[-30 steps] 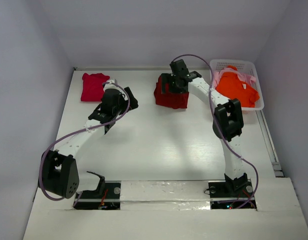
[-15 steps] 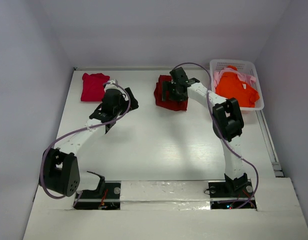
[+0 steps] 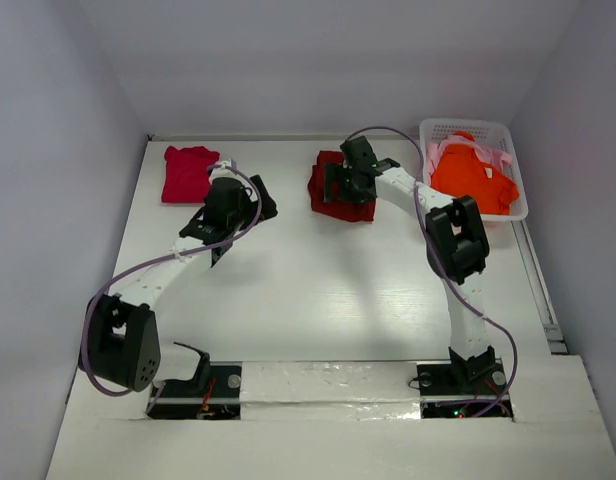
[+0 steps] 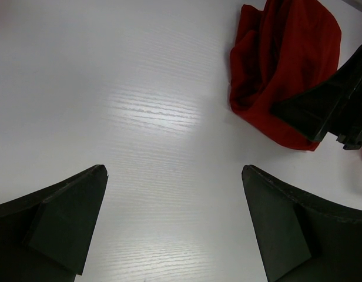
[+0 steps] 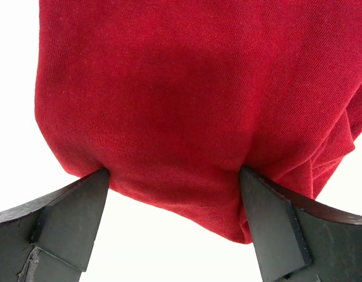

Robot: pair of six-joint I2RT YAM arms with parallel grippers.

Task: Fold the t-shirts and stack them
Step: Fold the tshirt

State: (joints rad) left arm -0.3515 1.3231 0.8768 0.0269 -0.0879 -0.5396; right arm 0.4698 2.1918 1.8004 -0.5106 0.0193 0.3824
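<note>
Basket (image 3: 466, 124) with orange t-shirt (image 3: 474, 178), pale pink t-shirt (image 3: 435, 152)

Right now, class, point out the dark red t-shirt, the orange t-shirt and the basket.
dark red t-shirt (image 5: 193, 88), right wrist view, middle of the cloth.
orange t-shirt (image 3: 473, 178), top view, its middle.
basket (image 3: 483, 128), top view, far wall.

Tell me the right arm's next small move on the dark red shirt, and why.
Probably close the right gripper: its jaws stand wide open astride the near edge of the bunched dark red shirt, cloth fills the gap between them, and nothing is gripped yet.
</note>
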